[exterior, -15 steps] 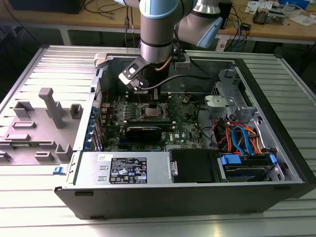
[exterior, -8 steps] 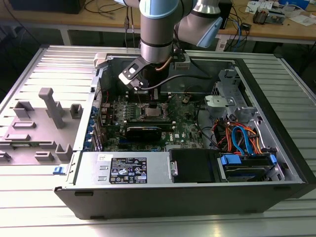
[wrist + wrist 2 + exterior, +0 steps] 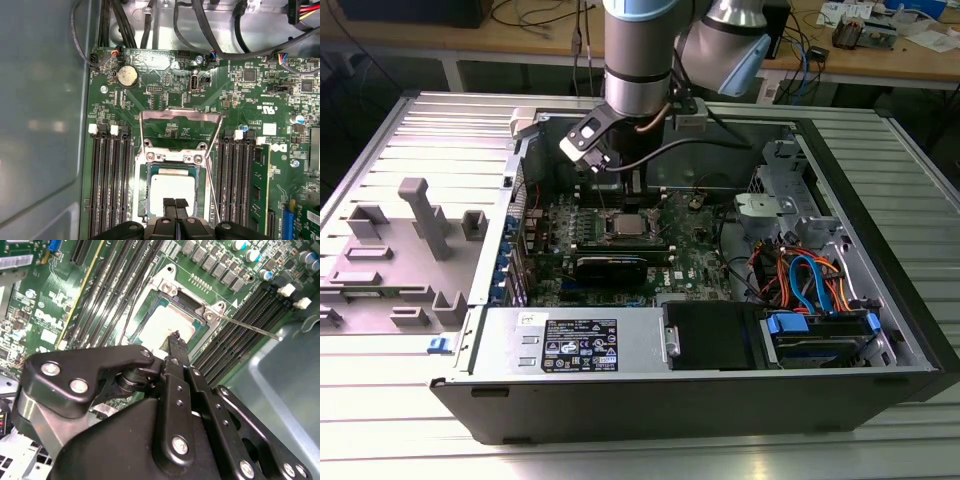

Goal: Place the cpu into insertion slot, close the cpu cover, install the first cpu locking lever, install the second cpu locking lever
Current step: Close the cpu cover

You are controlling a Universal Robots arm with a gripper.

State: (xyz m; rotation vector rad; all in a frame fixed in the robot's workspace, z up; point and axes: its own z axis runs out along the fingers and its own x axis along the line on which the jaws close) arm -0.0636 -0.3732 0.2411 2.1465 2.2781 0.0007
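In the exterior view we see a grey plastic rack [image 3: 415, 235] near the left edge of the ribbed metal table [image 3: 380, 400]. To its right is an open computer case [image 3: 670, 400] with a green board [image 3: 705, 255] lying inside. The arm [image 3: 635, 60] hangs over the far edge of that board.

In the first wrist view, a bank of long black memory slots [image 3: 107, 185] runs along the board's left edge. Just beside it is the socket [image 3: 141, 195], and the chip [image 3: 172, 185] lies flat inside it with its silver top showing. The cover [image 3: 181, 115] is not shut: it stands raised on its hinge at the socket's far side, and we see the board through its window. The claw [image 3: 175, 202] is closed, its two fingertips [image 3: 170, 202] pressed together with nothing between them. It sits right over the near part of the chip, though we cannot tell whether it touches. A thin metal lever [image 3: 214, 192] runs along the socket's right side, next to more memory slots [image 3: 235, 185].
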